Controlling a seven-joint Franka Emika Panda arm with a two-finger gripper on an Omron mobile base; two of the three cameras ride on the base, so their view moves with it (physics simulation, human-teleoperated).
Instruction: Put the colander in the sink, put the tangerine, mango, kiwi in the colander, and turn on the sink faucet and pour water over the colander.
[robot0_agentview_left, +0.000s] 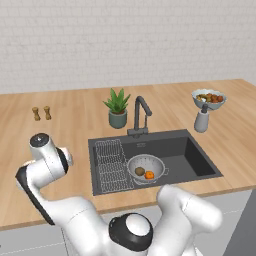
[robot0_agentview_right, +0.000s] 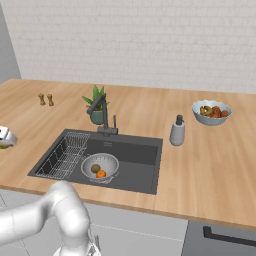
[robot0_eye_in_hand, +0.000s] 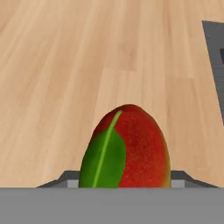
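Observation:
The mango (robot0_eye_in_hand: 127, 148), red with a green patch, stands between my gripper (robot0_eye_in_hand: 124, 183) fingertips (robot0_eye_in_hand: 65, 178) over the wooden counter. The gripper is shut on it. From the right base view, the hand (robot0_agentview_right: 5, 136) sits at the far left edge, left of the sink (robot0_agentview_right: 142, 160). The silvery colander (robot0_agentview_left: 155, 162) (robot0_agentview_right: 111, 162) rests in the sink (robot0_agentview_left: 200, 160). It holds the brown kiwi (robot0_agentview_left: 139, 171) (robot0_agentview_right: 95, 168) and the orange tangerine (robot0_agentview_left: 149, 175) (robot0_agentview_right: 101, 174). The dark sink faucet (robot0_agentview_left: 140, 116) (robot0_agentview_right: 104, 116) stands behind the basin. No water shows at its spout.
A wire rack (robot0_agentview_left: 112, 165) fills the sink's left part. Behind the sink are a potted plant (robot0_agentview_left: 118, 107) and a white soap bottle (robot0_agentview_left: 202, 120). A pale fruit bowl (robot0_agentview_left: 208, 99) sits at the far right, and two small shakers (robot0_agentview_left: 41, 113) at the far left.

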